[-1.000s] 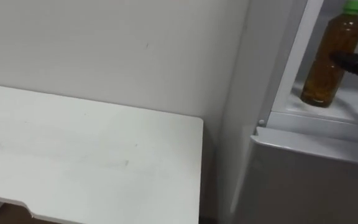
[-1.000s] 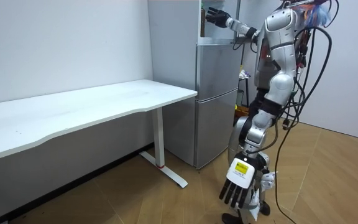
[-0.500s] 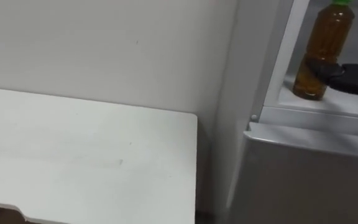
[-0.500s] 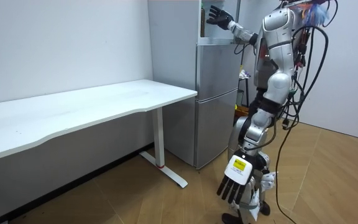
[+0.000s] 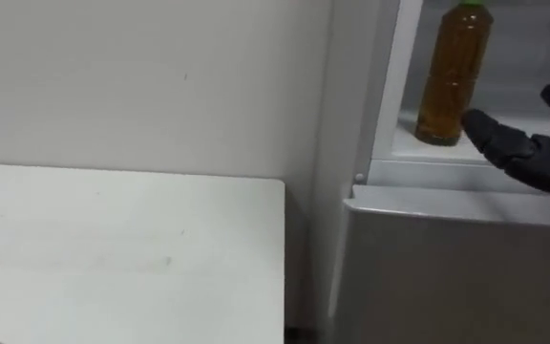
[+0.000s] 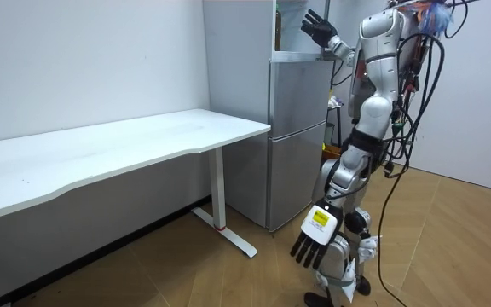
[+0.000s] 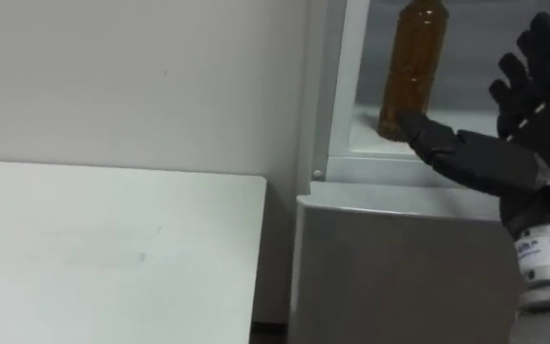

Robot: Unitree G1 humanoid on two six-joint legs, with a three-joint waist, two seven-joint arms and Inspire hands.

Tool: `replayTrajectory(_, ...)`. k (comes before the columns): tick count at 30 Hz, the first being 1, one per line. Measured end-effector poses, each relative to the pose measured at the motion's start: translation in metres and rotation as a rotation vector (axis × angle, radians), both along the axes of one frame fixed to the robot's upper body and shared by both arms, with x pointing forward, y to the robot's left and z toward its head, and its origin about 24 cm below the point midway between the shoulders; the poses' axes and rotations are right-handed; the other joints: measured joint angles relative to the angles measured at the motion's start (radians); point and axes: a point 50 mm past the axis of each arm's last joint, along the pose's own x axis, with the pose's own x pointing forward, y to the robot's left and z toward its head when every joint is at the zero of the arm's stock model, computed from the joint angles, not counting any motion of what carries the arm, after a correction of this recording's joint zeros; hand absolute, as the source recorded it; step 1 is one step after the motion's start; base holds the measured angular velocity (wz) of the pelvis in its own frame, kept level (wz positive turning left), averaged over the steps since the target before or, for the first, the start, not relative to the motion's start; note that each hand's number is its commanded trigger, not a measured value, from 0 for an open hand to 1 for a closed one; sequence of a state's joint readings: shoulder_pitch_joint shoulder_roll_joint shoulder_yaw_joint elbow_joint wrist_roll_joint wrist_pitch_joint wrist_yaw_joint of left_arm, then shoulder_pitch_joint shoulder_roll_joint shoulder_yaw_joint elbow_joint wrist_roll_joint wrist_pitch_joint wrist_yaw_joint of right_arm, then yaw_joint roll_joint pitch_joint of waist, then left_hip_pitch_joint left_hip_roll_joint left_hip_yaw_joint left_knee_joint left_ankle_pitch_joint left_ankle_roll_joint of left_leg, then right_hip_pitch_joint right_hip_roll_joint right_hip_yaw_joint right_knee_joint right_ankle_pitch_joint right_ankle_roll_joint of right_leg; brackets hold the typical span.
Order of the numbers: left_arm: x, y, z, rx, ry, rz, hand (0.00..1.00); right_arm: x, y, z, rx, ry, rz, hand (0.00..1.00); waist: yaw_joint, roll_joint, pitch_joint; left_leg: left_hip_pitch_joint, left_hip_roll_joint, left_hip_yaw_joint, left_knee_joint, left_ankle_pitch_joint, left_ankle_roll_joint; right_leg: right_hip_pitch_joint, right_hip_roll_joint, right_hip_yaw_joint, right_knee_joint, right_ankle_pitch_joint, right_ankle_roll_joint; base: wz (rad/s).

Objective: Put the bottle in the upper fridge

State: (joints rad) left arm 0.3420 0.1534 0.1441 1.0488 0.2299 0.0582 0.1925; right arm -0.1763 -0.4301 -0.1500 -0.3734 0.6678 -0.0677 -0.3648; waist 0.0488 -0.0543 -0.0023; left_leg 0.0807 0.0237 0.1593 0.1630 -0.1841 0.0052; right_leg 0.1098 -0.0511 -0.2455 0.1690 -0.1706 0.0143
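An amber bottle [image 5: 454, 76] with a green cap stands upright on the shelf of the open upper fridge compartment [image 5: 418, 148], near its left wall. My right hand [image 5: 533, 153] is open, fingers spread, just right of the bottle and in front of it, not touching it. The right eye view has the bottle [image 7: 413, 67] and the same hand [image 7: 490, 143] with its thumb overlapping the bottle's lower part. In the room view I stand facing the silver fridge [image 6: 297, 136], right hand [image 6: 318, 26] raised at the upper compartment. My left hand [image 6: 312, 247] hangs low at my side, fingers straight.
The lower fridge door [image 5: 447, 268] is closed below the shelf. A white table [image 5: 113, 248] stands against the wall just left of the fridge, with a narrow gap between them. The room view has wooden floor around me.
My right hand has moved a little away from the bottle with fingers spread. The bottle stays upright on the shelf. The eye view has shifted.
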Motion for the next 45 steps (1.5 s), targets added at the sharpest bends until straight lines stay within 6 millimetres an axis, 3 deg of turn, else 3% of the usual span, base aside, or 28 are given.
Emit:
replayTrajectory(3, -0.001, -0.003, -0.001, -0.010, 0.000, 0.007, 0.00, -0.001, 0.002, -0.005, 0.122, -0.014, 0.065, 0.00, -0.020, 0.001, -0.0012, -0.001, 0.003, 0.001, -0.001, 0.000, 0.000, -0.002, 0.000, 0.001, 0.001, 0.000, 0.000, 0.00)
replayTrajectory(8, 0.001, -0.005, -0.001, -0.022, -0.026, 0.026, 0.00, -0.008, 0.006, -0.014, 0.252, -0.009, 0.204, 0.00, -0.015, 0.012, -0.0059, -0.003, 0.004, 0.003, -0.001, 0.000, 0.000, -0.007, 0.000, 0.002, 0.002, 0.001, -0.002, 0.00)
replayTrajectory(12, 0.001, -0.012, -0.004, -0.042, -0.014, 0.011, 0.00, -0.008, 0.011, -0.024, 0.409, -0.033, 0.328, 0.00, -0.015, 0.032, -0.0085, -0.002, 0.002, 0.006, -0.001, 0.000, 0.000, -0.006, -0.001, 0.002, 0.002, 0.001, -0.002, 0.00)
replayTrajectory(16, 0.000, -0.017, -0.006, -0.064, -0.005, -0.006, 0.00, -0.013, 0.015, -0.043, 0.578, -0.037, 0.450, 0.00, -0.005, 0.042, -0.0027, -0.002, 0.005, 0.012, -0.001, -0.001, -0.001, -0.012, 0.002, 0.019, 0.003, 0.001, -0.002, -0.06)
replayTrajectory(25, 0.008, -0.021, -0.008, -0.101, -0.019, -0.030, 0.00, -0.015, 0.013, -0.074, 0.687, -0.019, 0.553, 0.00, 0.012, 0.045, -0.0023, -0.003, 0.002, 0.032, 0.000, -0.003, -0.001, -0.022, 0.005, 0.041, 0.005, 0.003, -0.005, -0.07)
replayTrajectory(30, 0.010, -0.022, -0.008, -0.104, -0.024, -0.033, 0.00, -0.020, 0.004, -0.109, 0.776, 0.066, 0.497, 0.00, 0.014, 0.052, -0.0026, -0.005, 0.003, 0.035, 0.001, -0.006, -0.001, -0.026, 0.005, 0.044, 0.006, 0.003, -0.005, -0.01)
replayTrajectory(35, 0.009, -0.023, -0.008, -0.096, -0.020, -0.044, 0.00, -0.035, -0.001, -0.131, 0.797, 0.101, 0.476, 0.00, 0.005, 0.070, -0.0102, -0.012, 0.004, 0.034, 0.006, -0.012, 0.000, -0.028, 0.006, 0.038, 0.006, 0.003, -0.005, 0.00)
replayTrajectory(45, 0.007, -0.023, -0.008, -0.103, -0.039, -0.010, 0.00, -0.056, -0.028, -0.190, 0.923, 0.242, 0.275, 0.00, -0.017, 0.058, -0.0098, 0.001, 0.000, 0.039, 0.009, -0.014, 0.002, -0.021, 0.003, 0.048, -0.002, 0.000, 0.000, 0.00)
